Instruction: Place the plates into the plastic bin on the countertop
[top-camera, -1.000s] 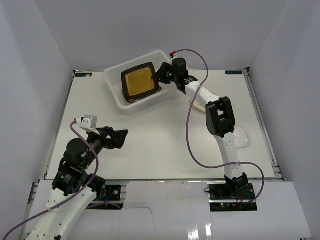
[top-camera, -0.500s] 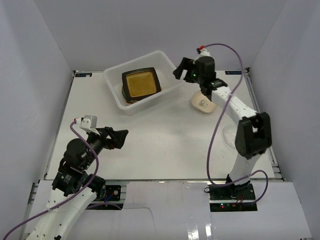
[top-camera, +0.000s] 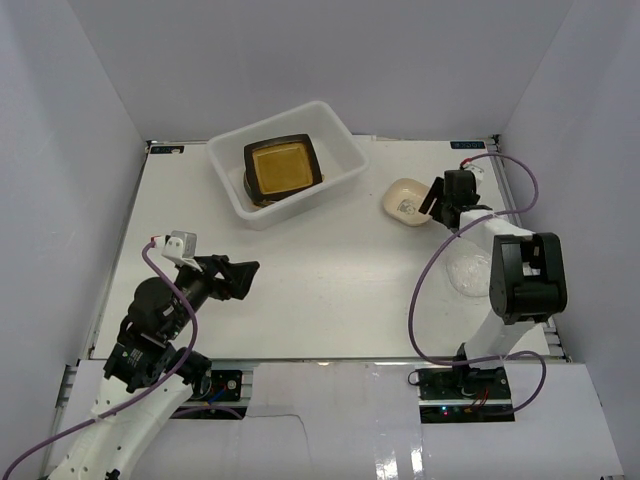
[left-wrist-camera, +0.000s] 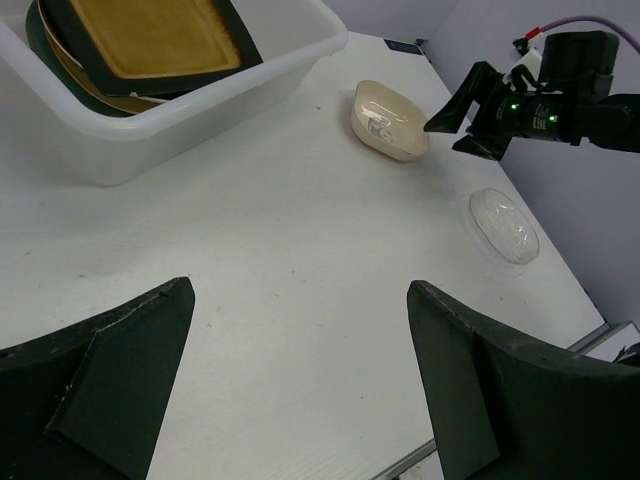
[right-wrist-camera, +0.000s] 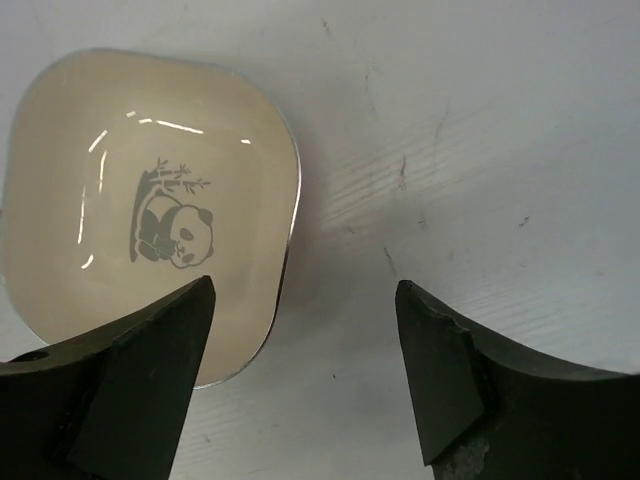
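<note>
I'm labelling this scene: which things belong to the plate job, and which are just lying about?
Job: bin, black plate in it, cream plate, clear plate, countertop.
Other: purple cable, walls.

This is a robotics lab cell. The white table (top-camera: 300, 290) has thin metal edging (top-camera: 116, 250) and is boxed in on three sides by plain, bare grey-white walls (top-camera: 60, 150). Two white-and-black arms, left (top-camera: 150, 330) and right (top-camera: 525, 280), are mounted at its near edge. The right base (top-camera: 465, 385) shows small lit indicator lamps, and purple cables (top-camera: 413, 320) loop loosely along the arms. The only household things are a plastic bin (top-camera: 335, 150) and a few dishes (top-camera: 405, 200), set out on the otherwise bare top.
</note>
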